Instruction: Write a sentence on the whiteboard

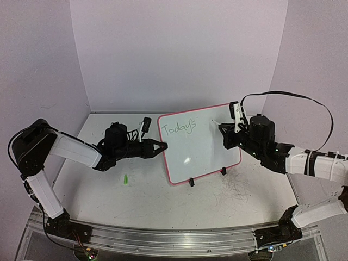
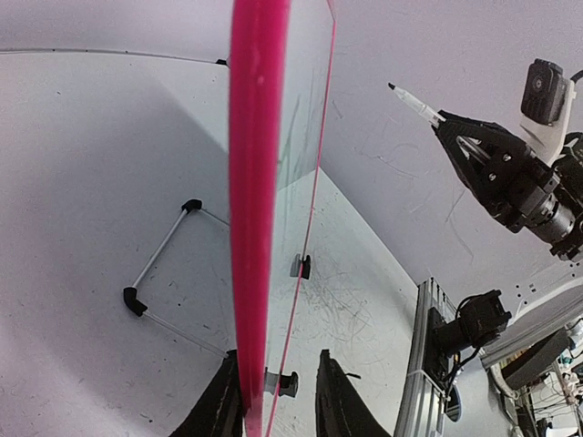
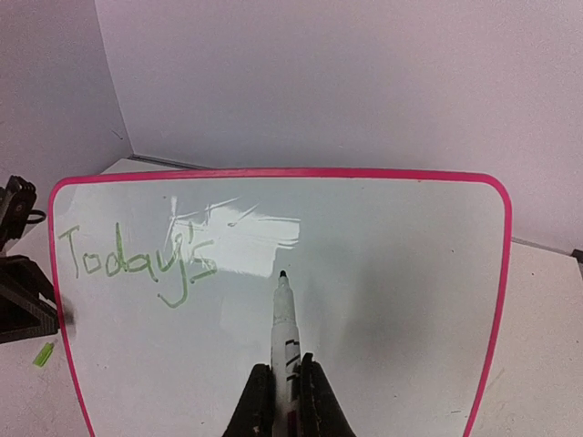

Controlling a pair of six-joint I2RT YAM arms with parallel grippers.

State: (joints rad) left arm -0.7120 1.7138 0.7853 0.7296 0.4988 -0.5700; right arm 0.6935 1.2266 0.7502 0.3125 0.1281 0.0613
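Tabletop (image 1: 141,202) bears whiteboard (image 1: 204,155), left end effector (image 1: 163,145) loosely straddling its pink edge.

**Occluded, cropped and unresolved regions in the three views.**

In the left wrist view, the whiteboard (image 2: 260,182) is presenting edge-on, its pink rim blurring and its written face turning out of sight, while the bottom edge is cropping the left gripper (image 2: 278,364). In the right wrist view, the bottom edge is cutting off the board's lower rim, and the right gripper (image 3: 284,364) is hiding the lower barrel of the marker (image 3: 283,314). A green speck (image 1: 126,179) is appearing too small to identify.
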